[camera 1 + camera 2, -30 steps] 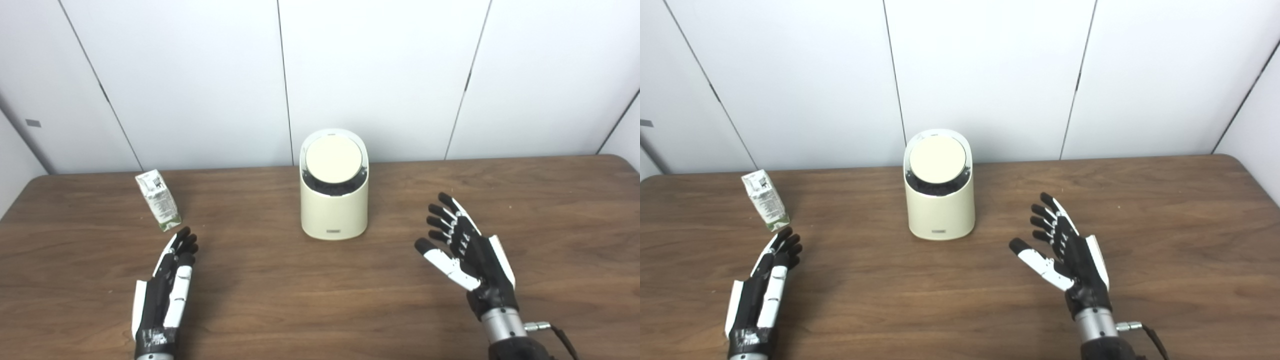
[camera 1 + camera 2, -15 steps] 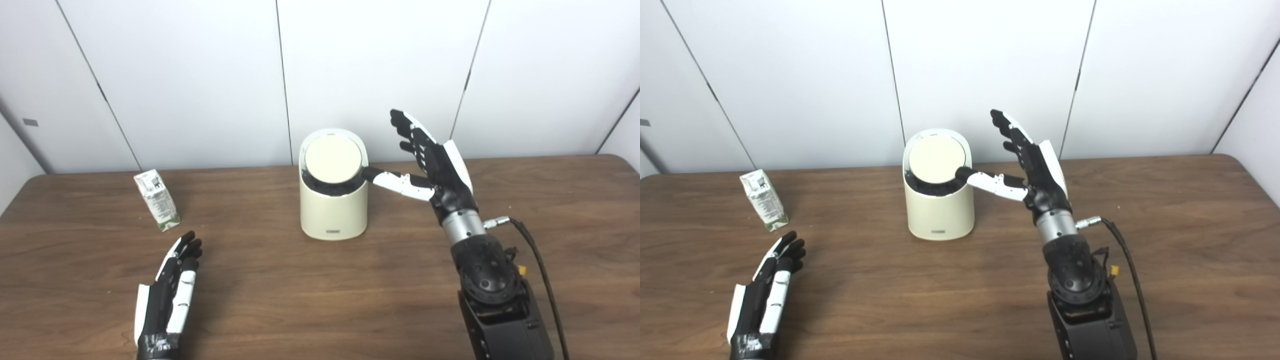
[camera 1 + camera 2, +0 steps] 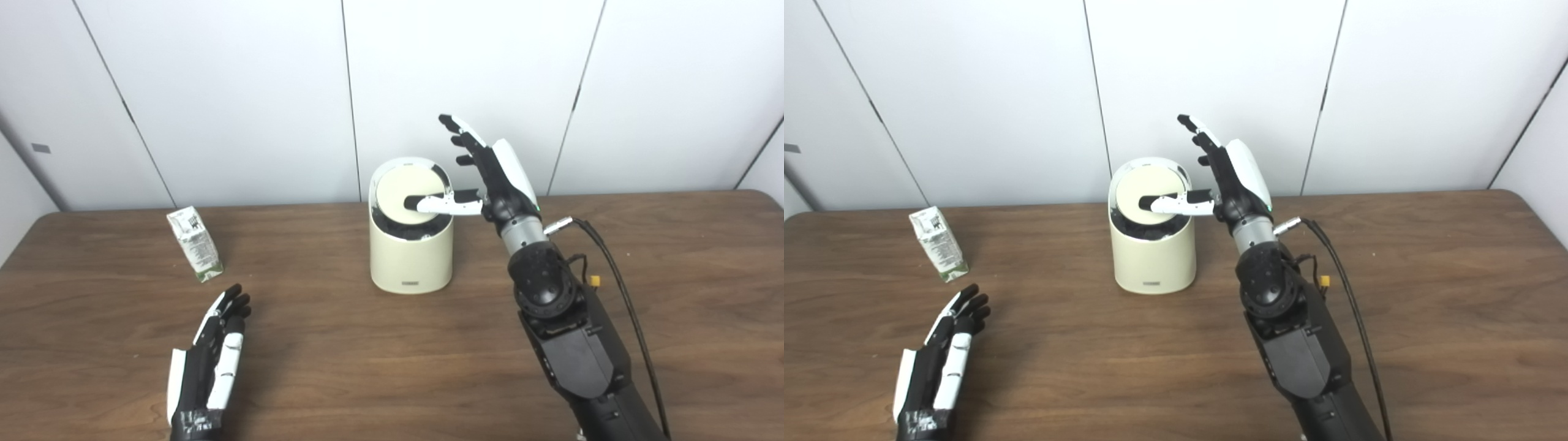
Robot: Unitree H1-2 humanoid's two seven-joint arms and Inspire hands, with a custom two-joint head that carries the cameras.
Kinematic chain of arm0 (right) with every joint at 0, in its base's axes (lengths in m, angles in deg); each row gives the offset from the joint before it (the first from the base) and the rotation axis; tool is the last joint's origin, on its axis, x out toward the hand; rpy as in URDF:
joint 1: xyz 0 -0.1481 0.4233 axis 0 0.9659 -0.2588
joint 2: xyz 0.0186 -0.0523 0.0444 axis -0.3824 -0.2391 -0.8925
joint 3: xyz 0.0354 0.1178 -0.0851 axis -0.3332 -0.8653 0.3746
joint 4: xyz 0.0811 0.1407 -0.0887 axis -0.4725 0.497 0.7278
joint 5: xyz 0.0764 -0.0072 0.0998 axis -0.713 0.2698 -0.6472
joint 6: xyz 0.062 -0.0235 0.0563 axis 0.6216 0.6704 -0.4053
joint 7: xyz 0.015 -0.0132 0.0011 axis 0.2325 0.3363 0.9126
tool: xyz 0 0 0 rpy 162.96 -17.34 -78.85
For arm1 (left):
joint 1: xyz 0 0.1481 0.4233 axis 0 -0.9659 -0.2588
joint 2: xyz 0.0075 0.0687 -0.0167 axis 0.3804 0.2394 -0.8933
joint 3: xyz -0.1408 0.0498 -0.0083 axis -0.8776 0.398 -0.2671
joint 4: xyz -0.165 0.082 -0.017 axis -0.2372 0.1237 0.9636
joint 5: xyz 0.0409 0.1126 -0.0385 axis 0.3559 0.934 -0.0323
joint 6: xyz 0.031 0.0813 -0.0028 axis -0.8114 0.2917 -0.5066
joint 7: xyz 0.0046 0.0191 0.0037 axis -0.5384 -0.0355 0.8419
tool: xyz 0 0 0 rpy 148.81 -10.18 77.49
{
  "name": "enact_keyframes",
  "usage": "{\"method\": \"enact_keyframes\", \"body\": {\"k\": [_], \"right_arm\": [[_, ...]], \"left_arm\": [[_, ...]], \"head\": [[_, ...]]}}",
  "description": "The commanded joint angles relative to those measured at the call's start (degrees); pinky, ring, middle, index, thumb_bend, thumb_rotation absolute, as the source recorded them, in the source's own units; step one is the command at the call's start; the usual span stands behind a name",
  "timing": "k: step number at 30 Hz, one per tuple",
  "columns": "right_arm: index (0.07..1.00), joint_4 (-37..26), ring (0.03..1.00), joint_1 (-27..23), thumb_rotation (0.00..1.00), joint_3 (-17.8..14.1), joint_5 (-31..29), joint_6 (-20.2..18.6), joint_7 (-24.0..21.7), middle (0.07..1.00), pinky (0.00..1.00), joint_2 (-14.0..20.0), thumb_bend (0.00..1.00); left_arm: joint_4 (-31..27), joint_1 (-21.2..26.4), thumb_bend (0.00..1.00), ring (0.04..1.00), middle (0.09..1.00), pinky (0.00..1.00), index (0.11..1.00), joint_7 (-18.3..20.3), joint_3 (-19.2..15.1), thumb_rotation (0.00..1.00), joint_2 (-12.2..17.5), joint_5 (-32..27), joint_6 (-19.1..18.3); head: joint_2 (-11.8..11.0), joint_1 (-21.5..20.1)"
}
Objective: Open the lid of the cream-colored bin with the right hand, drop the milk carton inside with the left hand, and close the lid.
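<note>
Progress stood at the very first step: the round lid (image 3: 407, 195) of the cream-colored bin (image 3: 411, 257) looked still shut or barely tipped, its disc facing up and toward the cameras. Beside the bin, the right hand (image 3: 490, 177) was raised with its fingers (image 3: 460, 136) spread and holding nothing, while its thumb (image 3: 438, 205) reached across and lay on the lid's face, apparently to press it open. On the brown table (image 3: 674, 257), the milk carton (image 3: 195, 244) stood untouched, well to the left of the bin and leaning a little. Near the carton but apart from it, the left hand (image 3: 211, 361) hovered above the wood, released, fingers loosely together. Opening, dropping and closing all seemed left to do.
</note>
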Motion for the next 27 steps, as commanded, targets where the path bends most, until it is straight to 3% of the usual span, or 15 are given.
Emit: {"method": "enact_keyframes", "body": {"k": [1,13,23,27], "right_arm": [[0.917,0.08,0.903,-3.4,0.24,-0.02,1.09,3.15,1.62,0.929,0.82,0.48,0.86],[0.928,4.95,0.915,-4.76,0.21,1.69,5.1,6.13,3.26,0.931,0.86,1.73,0.86],[0.93,5.02,0.957,-5.96,0.18,6.14,13.36,6.8,3.52,0.935,0.92,5.29,0.87],[0.92,5.78,0.952,-7.02,0.15,8.09,17.43,7.35,4.18,0.925,0.9,6.43,0.92]], "left_arm": [[1.26,-2.26,0.53,0.853,0.866,0.87,0.926,-0.6,0.61,0.86,-1.15,-0.34,0.85],[1.27,-2.31,0.53,0.848,0.861,0.87,0.925,-0.74,0.59,0.86,-1.5,-0.02,1.09],[1.02,-2.24,0.53,0.842,0.855,0.87,0.923,-0.68,0.76,0.87,-1.65,0.33,0.99],[1.1,-2.2,0.54,0.843,0.855,0.88,0.92,-0.71,0.74,0.86,-1.9,0.0,1.13]], "head": [[0.05,-0.07],[0.59,0.16],[1.19,0.29],[1.36,0.39]]}}
